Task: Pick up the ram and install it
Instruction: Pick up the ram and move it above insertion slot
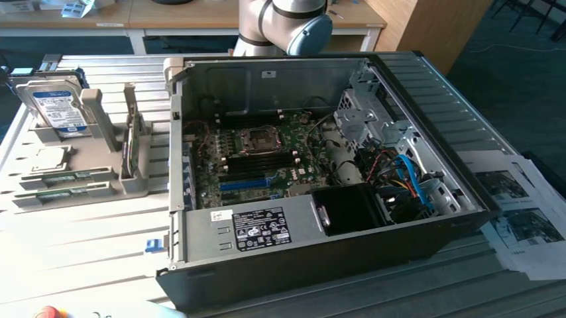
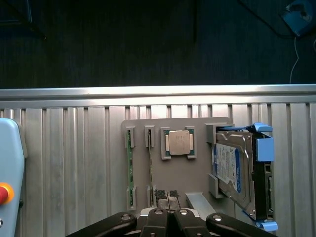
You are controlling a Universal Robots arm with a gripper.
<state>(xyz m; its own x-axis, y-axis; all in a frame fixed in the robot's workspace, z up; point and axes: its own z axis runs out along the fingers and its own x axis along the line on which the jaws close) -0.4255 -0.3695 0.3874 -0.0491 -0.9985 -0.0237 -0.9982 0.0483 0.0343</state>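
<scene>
Black two-finger gripper (image 2: pixel 167 194): closed, empty, above grey plastic tray (image 2: pixel 177 175); thin green ram (image 2: pixel 130 168) edgewise in tray slot, likely for pinching.

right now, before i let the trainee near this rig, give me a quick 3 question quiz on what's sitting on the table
1. How many ram sticks stand in the grey holder?
2. What lies in the holder between the ram sticks and the hard drive? A) a fan B) a processor chip C) a coiled cable
3. True or false: the gripper is clamped on a ram stick.

Key
1. Two, on edge, side by side.
2. B.
3. False: the gripper is shut with nothing between its fingers, near the holder.
</scene>
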